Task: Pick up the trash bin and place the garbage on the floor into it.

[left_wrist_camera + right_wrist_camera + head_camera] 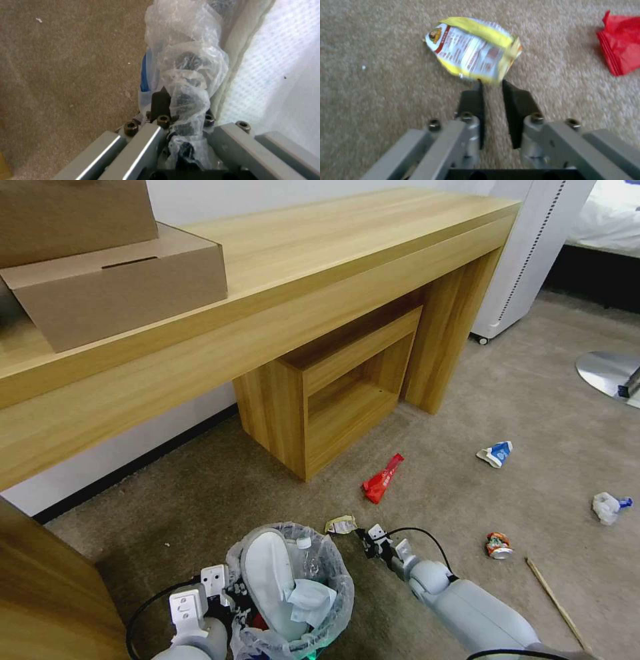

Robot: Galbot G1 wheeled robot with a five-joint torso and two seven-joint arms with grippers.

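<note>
Left gripper point(173, 110) clamps trash bin point(293, 593) rim, keeping it near; right gripper point(491, 86), narrowly parted, empty, reaches yellow wrapper point(473, 61).

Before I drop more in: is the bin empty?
No. The trash bin already holds a white slipper, crumpled paper and a small bottle.

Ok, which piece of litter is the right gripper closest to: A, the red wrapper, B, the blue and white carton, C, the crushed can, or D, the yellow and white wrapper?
D: the right gripper has its fingertips right at the edge of the yellow and white wrapper, while the red wrapper lies off to one side and the can and carton lie farther across the floor.
</note>
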